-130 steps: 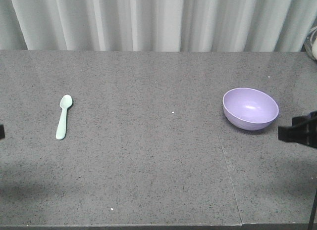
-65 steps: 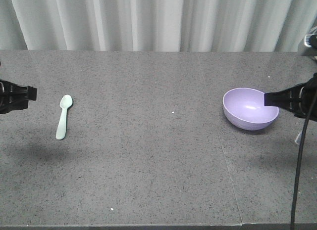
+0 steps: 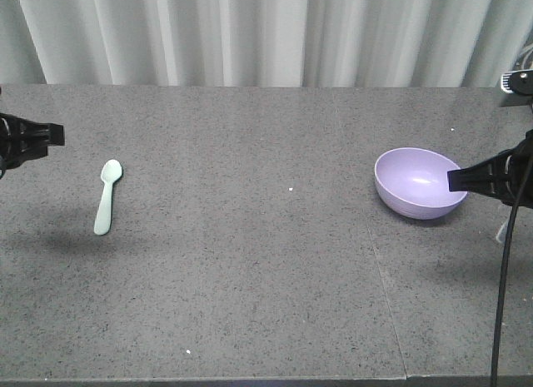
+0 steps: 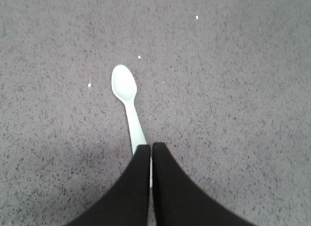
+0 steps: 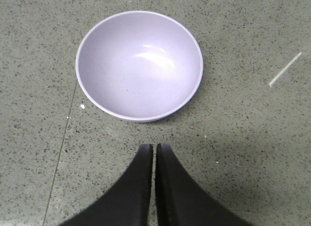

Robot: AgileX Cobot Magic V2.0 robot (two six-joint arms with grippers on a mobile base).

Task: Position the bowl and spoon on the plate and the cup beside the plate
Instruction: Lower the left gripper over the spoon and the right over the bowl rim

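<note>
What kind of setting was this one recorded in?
Probably a staged robot test bench, not a home: a grey speckled table, a plain white curtain behind it, and a spoon and bowl laid out.

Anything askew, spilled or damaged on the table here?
Nothing serious. The bowl sits upright and empty, and the spoon lies flat, scoop up; both look intact. Only a few white specks and one short white streak mark the table. No plate or cup is in view.
</note>
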